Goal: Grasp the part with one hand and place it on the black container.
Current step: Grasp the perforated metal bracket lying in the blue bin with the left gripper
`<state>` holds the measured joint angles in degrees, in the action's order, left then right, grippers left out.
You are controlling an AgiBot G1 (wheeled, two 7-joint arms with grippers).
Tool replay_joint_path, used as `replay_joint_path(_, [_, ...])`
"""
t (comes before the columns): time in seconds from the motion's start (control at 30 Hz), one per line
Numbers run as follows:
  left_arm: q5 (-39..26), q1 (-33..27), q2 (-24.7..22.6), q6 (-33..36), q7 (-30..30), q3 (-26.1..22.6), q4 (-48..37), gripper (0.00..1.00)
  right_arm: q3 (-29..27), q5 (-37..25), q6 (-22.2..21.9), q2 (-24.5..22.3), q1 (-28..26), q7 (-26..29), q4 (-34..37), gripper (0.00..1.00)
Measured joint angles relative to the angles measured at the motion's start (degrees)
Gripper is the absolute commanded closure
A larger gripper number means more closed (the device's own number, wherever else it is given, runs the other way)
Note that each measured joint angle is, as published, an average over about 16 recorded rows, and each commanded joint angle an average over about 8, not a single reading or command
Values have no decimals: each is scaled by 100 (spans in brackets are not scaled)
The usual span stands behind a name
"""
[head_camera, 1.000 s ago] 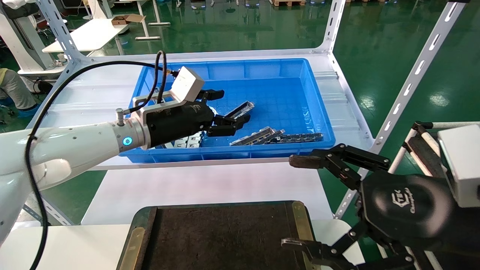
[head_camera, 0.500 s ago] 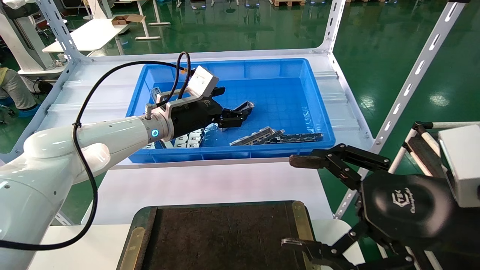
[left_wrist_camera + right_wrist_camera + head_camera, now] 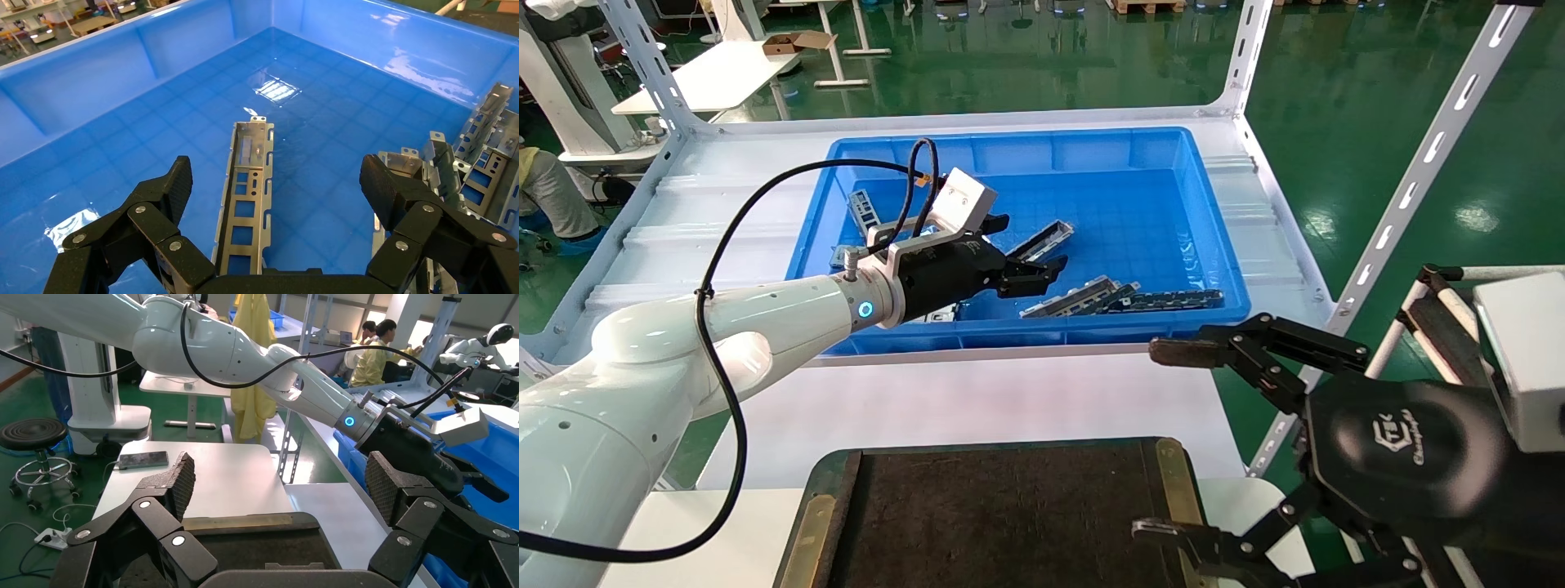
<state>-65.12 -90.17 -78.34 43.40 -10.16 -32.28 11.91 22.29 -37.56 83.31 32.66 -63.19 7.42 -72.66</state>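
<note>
The part (image 3: 1042, 239), a narrow silver trough-shaped shell with rectangular slots, lies alone on the floor of the blue bin (image 3: 1026, 335). My left gripper (image 3: 1030, 245) is open and low inside the bin, with one finger on each side of the part and neither touching it. In the left wrist view the part (image 3: 248, 190) runs lengthwise between the spread fingers of the left gripper (image 3: 278, 184). The black container (image 3: 1173, 482) sits at the near table edge, its floor bare. My right gripper (image 3: 1158, 441) is open and empty, parked beside the container's right rim (image 3: 245, 539).
More silver shells (image 3: 1083, 298) and a dark slotted strip (image 3: 1173, 300) lie along the bin's front wall. Slotted silver pieces (image 3: 862, 204) lie at the bin's left. In the left wrist view a pile of shells (image 3: 483, 159) is close to one finger. White shelf posts (image 3: 1410, 188) stand on the right.
My left arm has reached farther into the bin and lowered, bringing the open gripper down around the part. The part and the right arm have not moved.
</note>
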Motion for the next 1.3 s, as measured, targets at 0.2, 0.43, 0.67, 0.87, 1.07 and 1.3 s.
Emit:
replay_joint_path(0.2, [143, 55, 7, -124, 99, -229, 35, 100, 0, 0, 0, 0, 0, 0, 0, 100])
replay_joint_path(0.43, [302, 101, 17, -262, 140, -456, 32, 100, 1, 0, 0, 0, 0, 0, 0, 100])
replay_joint_path(0.67, [463, 122, 22, -355, 151, -639, 20, 100, 1, 1, 0, 0, 0, 0, 0, 100])
replay_joint_path(0.87, [607, 133, 25, -404, 167, -777, 19, 100, 1, 1, 0, 0, 0, -1, 0, 100])
replay_joint_path(1.07, [748, 130, 28, -442, 185, -905, 18, 100, 1, 1, -1, 0, 0, -1, 0, 100])
replay_joint_path(1.3, [916, 98, 38, -480, 161, -1022, 6, 100, 2, 1, -1, -1, 0, -1, 0, 100])
